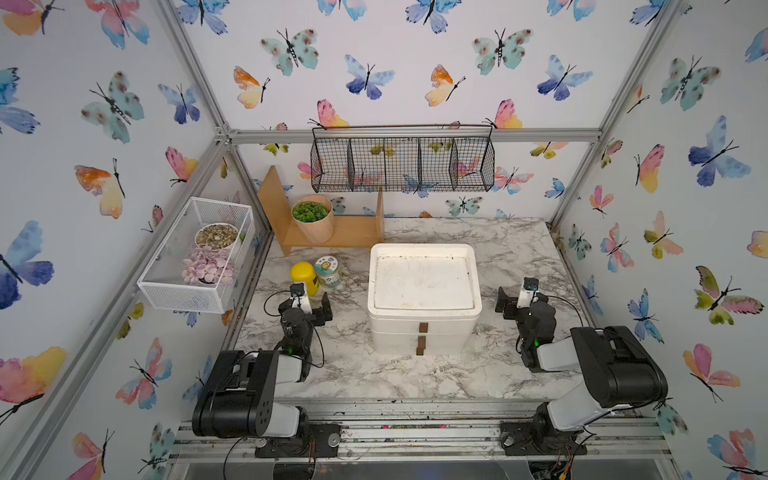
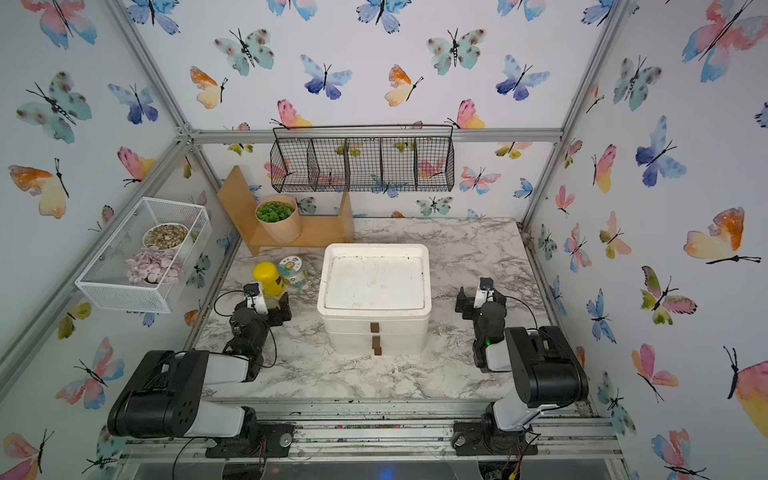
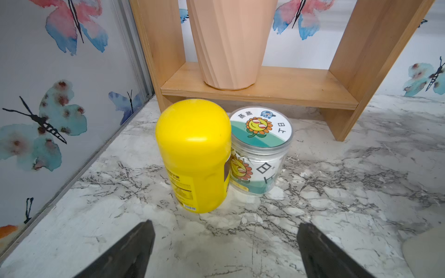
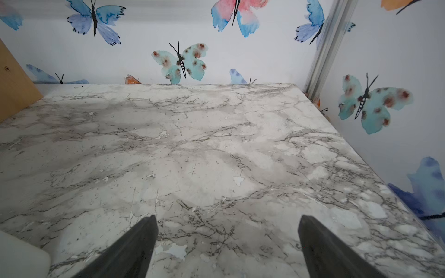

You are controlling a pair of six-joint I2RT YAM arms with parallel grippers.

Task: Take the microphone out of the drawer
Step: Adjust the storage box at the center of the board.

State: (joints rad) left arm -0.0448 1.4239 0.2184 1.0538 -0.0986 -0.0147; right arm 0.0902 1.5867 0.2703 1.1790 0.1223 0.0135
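Not begun: white drawer unit (image 1: 395, 336) shut, between the grippers; microphone unseen. Both left gripper (image 3: 225, 222) and right gripper (image 4: 228, 216) wide, empty.

Looks like a staged robot lab cell: aluminium frame (image 1: 540, 135), butterfly-papered panels (image 1: 415, 62), marble-look tabletop (image 1: 415, 374), robot arms (image 1: 245, 395) bolted to a rail (image 1: 415, 434).

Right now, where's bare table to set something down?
Free: marble tabletop in front of the drawer unit, toward the near edge; also behind and right of it, ahead of the right gripper. Crowded: far-left corner, with yellow bottle, jar, wooden shelf.
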